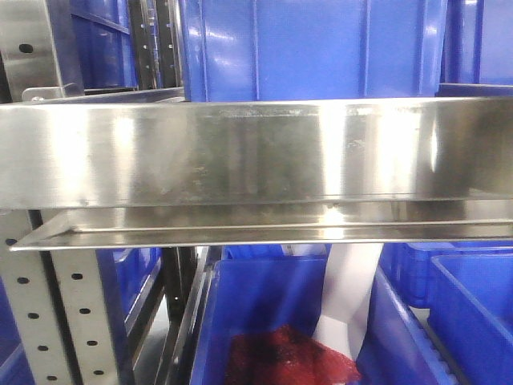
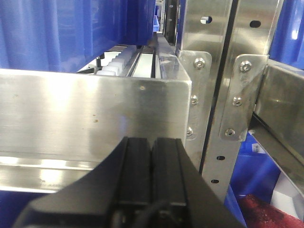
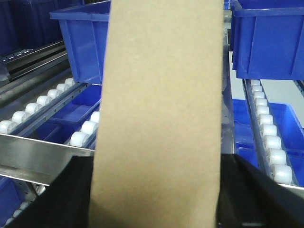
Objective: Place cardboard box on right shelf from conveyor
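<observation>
We are clamping the cardboard box [image 3: 159, 104] in the right gripper [image 3: 159, 194], its long axis running forward over the front edge of the right shelf [image 3: 33, 149].

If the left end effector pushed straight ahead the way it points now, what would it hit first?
Likely the shelf's steel front lip, directly ahead of the shut left end effector; depth between them is unclear.

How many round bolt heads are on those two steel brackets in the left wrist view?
6. Three bolt heads run down the picture-left bracket; three more run down the picture-right bracket. Others may be hidden outside the frame.
</observation>
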